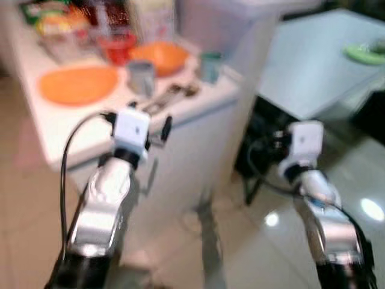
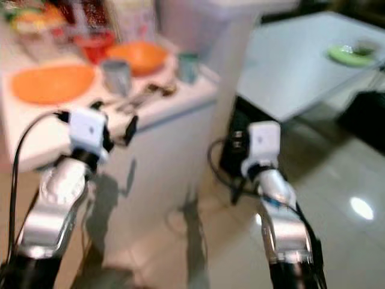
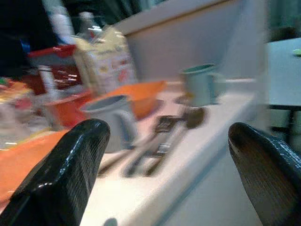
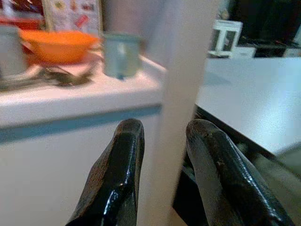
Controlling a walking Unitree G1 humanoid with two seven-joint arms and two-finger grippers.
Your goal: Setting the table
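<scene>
The robot is facing a white counter with everything blurry, so the risk I'm guessing at is a badly judged reach knocking the dishes. The left gripper is hanging wide open and empty, with one orange plate, one orange bowl, two mugs and some cutlery lying just beyond its fingers. The right gripper is empty, its fingers only slightly apart, the counter's edge ahead of them.
</scene>
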